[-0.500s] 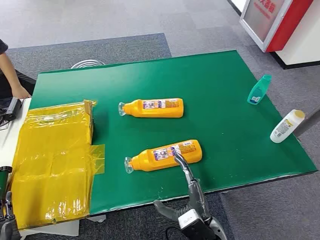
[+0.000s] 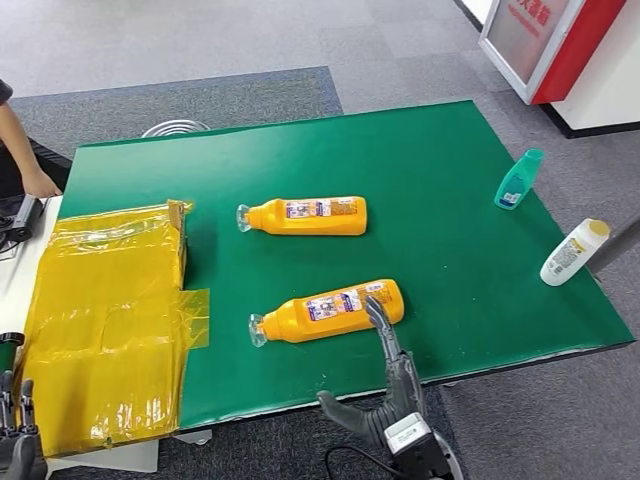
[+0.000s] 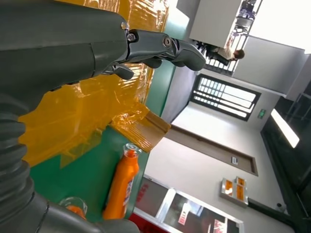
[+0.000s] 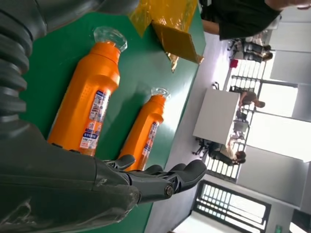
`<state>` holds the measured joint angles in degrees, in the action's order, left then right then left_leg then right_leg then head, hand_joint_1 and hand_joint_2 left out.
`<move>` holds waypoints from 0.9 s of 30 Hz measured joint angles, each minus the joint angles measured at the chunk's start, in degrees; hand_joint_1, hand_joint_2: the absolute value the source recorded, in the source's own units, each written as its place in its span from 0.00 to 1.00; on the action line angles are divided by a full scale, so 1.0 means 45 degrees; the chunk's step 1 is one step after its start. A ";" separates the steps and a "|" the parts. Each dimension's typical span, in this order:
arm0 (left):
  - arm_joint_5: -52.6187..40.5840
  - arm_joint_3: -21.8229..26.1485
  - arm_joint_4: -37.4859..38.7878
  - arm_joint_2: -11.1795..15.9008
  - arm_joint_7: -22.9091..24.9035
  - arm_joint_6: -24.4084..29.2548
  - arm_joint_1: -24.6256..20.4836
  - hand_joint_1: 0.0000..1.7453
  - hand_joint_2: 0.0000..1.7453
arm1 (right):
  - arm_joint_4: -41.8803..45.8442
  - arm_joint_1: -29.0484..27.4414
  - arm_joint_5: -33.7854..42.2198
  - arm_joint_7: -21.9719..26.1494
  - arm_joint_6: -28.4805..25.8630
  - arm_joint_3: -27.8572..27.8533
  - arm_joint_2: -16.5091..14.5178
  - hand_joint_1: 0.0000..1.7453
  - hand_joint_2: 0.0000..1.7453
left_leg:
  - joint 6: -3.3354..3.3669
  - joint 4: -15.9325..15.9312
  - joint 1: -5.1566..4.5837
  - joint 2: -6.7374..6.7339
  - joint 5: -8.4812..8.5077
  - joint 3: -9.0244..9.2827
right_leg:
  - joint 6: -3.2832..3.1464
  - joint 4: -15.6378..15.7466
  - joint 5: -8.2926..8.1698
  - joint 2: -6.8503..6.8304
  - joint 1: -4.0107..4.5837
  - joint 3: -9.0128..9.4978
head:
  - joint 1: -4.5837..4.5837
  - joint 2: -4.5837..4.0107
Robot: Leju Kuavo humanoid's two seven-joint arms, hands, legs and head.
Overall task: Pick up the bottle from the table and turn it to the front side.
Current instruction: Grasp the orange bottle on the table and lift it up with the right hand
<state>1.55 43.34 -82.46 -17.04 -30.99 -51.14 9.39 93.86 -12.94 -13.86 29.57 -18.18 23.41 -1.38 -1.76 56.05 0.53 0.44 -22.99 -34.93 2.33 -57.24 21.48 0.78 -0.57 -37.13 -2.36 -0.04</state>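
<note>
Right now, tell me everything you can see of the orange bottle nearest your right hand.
The near orange bottle lies on its side on the green table, clear cap pointing toward the robot's left, a white printed label facing up. It looks like smooth plastic. The right hand, fingers spread, reaches its base end; contact can't be confirmed.

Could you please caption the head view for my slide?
Right robot hand open beside the nearer orange bottle on the green table.

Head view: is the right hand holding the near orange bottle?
No. The right hand is open, fingertips by the near orange bottle, which lies flat on the table.
</note>
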 joint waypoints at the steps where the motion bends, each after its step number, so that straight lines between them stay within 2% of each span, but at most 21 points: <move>1: -0.0012 -0.0058 0.0002 0.0015 -0.0005 0.0029 0.0001 0.00 1.00 | 0.0061 0.0002 -0.0212 -0.0160 0.0161 -0.0013 0.0000 0.00 1.00 | 0.0000 0.0000 0.0000 0.0000 0.0000 0.0000 | 0.0000 0.0000 0.0000 0.0000 0.0000 0.0000 | 0.0000 0.0000; 6: -0.0024 -0.0194 0.0034 0.0057 -0.0114 0.0079 0.0003 0.00 1.00 | 0.0445 0.0015 -0.0712 -0.0864 0.0775 -0.0092 0.0000 0.00 1.00 | 0.0000 0.0000 0.0000 0.0000 -0.0001 0.0000 | 0.0000 0.0000 0.0000 0.0000 0.0000 0.0000 | 0.0000 0.0000; 9: -0.0025 -0.0302 0.0107 0.0102 -0.0208 0.0100 -0.0012 0.00 1.00 | 0.0629 0.0066 0.0057 -0.1550 0.2017 -0.0235 0.0000 0.00 1.00 | 0.0001 0.0000 0.0000 0.0000 0.0000 0.0000 | 0.0000 0.0000 0.0000 0.0000 0.0000 0.0000 | 0.0000 -0.0001; 17: -0.0080 -0.0760 0.0487 0.0300 -0.0566 0.0417 -0.0132 0.00 1.00 | 0.1134 0.0552 0.0499 -0.1581 0.3480 -0.0955 0.0010 0.00 1.00 | 0.0000 0.0000 -0.0001 0.0000 0.0005 0.0001 | 0.0001 0.0000 -0.0007 0.0000 -0.0001 0.0000 | 0.0000 -0.0001; 22: 0.0074 -0.1528 0.0990 0.0603 -0.0913 0.0882 -0.0296 0.00 1.00 | 0.1517 0.1621 -0.0877 -0.1989 0.3993 -0.1224 0.0295 0.00 1.00 | 0.0002 0.0000 -0.0001 -0.0001 0.0017 0.0002 | 0.0003 0.0000 -0.0020 0.0001 -0.0002 0.0000 | 0.0000 -0.0001; 27: 0.0304 -0.2372 0.1604 0.1043 -0.1218 0.1300 -0.0487 0.00 1.00 | 0.1253 0.3071 -0.2159 -0.2932 0.4501 -0.1155 0.0995 0.00 1.00 | 0.0006 0.0001 -0.0002 -0.0001 0.0029 0.0000 | 0.0008 0.0000 -0.0041 0.0001 -0.0004 0.0002 | 0.0000 -0.0001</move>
<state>2.92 32.67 -75.24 -12.34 -36.47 -45.29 7.20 99.50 0.88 -23.57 16.37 2.08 18.21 3.10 -1.73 56.06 0.52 0.44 -22.86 -34.93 2.36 -57.24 21.30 0.79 -0.58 -37.12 -2.36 -0.05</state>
